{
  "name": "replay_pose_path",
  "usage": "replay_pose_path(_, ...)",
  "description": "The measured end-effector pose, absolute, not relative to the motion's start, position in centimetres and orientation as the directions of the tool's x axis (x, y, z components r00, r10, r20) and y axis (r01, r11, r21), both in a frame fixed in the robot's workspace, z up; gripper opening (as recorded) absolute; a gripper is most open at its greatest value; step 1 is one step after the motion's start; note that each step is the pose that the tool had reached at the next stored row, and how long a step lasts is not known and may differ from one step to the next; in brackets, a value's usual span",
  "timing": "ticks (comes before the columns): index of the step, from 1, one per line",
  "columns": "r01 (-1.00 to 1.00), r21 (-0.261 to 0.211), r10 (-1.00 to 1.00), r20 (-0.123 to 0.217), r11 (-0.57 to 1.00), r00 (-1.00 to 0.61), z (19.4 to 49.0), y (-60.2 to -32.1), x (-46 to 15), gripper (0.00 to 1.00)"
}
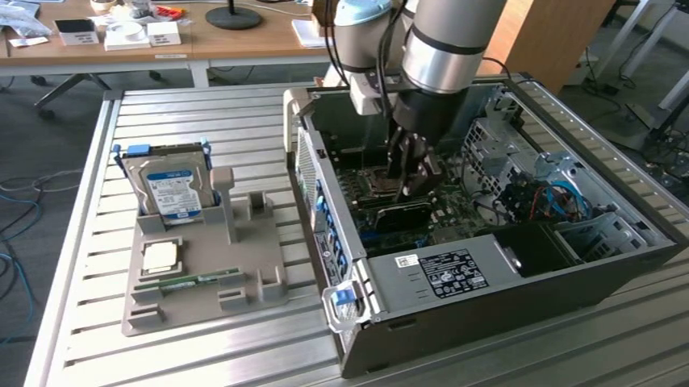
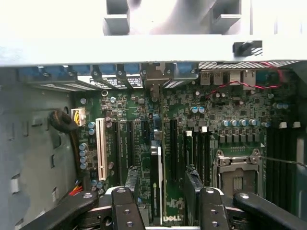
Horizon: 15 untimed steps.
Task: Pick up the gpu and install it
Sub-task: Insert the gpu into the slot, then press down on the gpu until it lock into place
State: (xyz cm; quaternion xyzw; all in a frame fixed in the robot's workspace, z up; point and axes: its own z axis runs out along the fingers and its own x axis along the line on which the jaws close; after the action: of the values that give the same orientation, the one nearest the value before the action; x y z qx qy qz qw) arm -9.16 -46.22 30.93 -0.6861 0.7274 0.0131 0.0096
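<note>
The arm reaches down into the open computer case (image 1: 603, 266), which lies on its side on the slatted metal table (image 1: 194, 113) so that the motherboard (image 2: 225, 110) faces up and the slots can be reached from above. The gripper (image 1: 415, 173) hangs just above the board. In the wrist view the gpu (image 2: 157, 184) stands edge-on between the two black fingers (image 2: 125, 211), which stand open, clear of its flat sides; its lower edge points straight at the dark expansion slots beside the white PCI slot (image 2: 100, 148). Whether the card's connector has already entered a slot is hard to judge, since the card hides that edge. The empty CPU socket (image 2: 238, 167) sits near the card's line. Beside the case, a grey parts holder (image 1: 205, 266) props up a hard drive (image 1: 167, 189) and carries a memory stick (image 1: 199, 280), kept upright or bedded for easy grasping.
</note>
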Motion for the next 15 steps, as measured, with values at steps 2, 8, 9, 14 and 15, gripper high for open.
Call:
replay_pose_path(2,-0.998,0.006,-0.998,-0.029,0.058,-0.058,31.36,-46.18,-9.16,0.51)
replay_pose_path(8,-0.998,0.006,-0.998,-0.029,0.058,-0.058,31.41,-46.18,-9.17,0.51)
replay_pose_path(9,-0.998,0.006,-0.998,-0.029,0.058,-0.058,31.40,-46.18,-9.17,0.51)
replay_pose_path(14,-0.998,0.006,-0.998,-0.029,0.058,-0.058,31.41,-46.18,-9.17,0.51)
replay_pose_path(15,-0.998,0.006,-0.998,-0.029,0.058,-0.058,31.40,-46.18,-9.16,0.51)
